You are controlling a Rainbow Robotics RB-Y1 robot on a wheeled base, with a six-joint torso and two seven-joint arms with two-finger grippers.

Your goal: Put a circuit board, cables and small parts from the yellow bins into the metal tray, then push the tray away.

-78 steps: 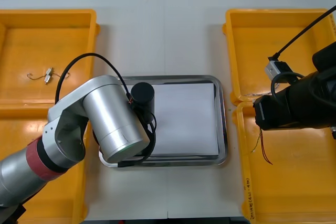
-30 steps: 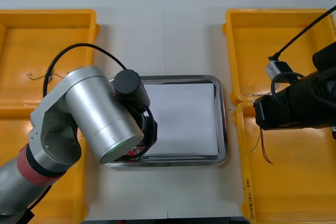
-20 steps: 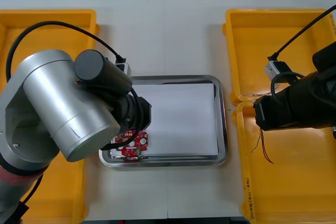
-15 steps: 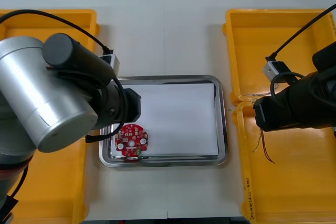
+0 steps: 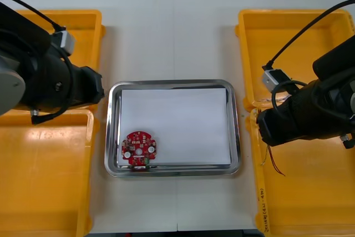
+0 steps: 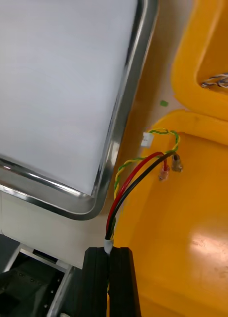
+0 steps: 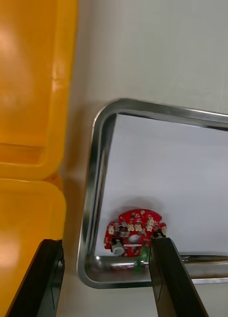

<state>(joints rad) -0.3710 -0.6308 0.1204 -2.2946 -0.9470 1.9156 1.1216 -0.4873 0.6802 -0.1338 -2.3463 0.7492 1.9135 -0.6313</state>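
- Now the left end effector (image 7: 105,250) is spread and empty; it has pulled back from the metal tray (image 5: 173,83) to the left edge of the front view, above the left yellow bins (image 5: 50,181).
- The circuit board (image 5: 138,149) lies flat in the tray's lower left corner, so that step looks done.
- The right end effector (image 6: 111,250) pinches the red and yellow cable (image 6: 138,163) and has moved a little toward the tray.
- The cable's loose ends hang over the right bin (image 5: 310,192) wall, just beside the tray rim, and could catch there.

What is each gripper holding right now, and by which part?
The right gripper is shut on the red and yellow cable, pinching its end by the white band. The left gripper is open and holds nothing.
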